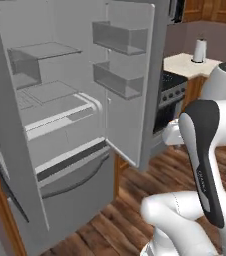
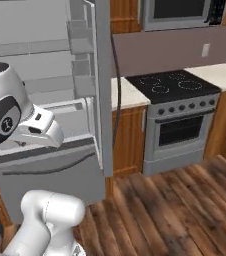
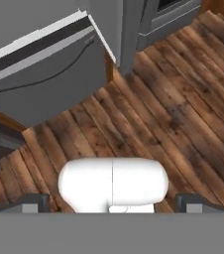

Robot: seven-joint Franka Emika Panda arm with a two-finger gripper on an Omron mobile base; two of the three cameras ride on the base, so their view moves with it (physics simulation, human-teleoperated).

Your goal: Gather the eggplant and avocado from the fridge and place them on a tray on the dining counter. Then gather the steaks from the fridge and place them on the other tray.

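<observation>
Fridge [image 1: 75,125] open, left and centre of left base view; shelves visibly bare, no eggplant, avocado or steaks seen. Trays not in sight, so progress cannot be judged. Gripper [image 3: 112,206] at bottom of hand view, tips wide apart, holding nothing, aimed at floor [image 3: 183,114], fridge drawer [image 3: 44,84] upper left.

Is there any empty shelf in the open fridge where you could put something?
Yes. In the fridge, the shelves left of the open door look bare, and both door bins look empty. Nothing appears crowded. Below is the closed bottom drawer.
</observation>
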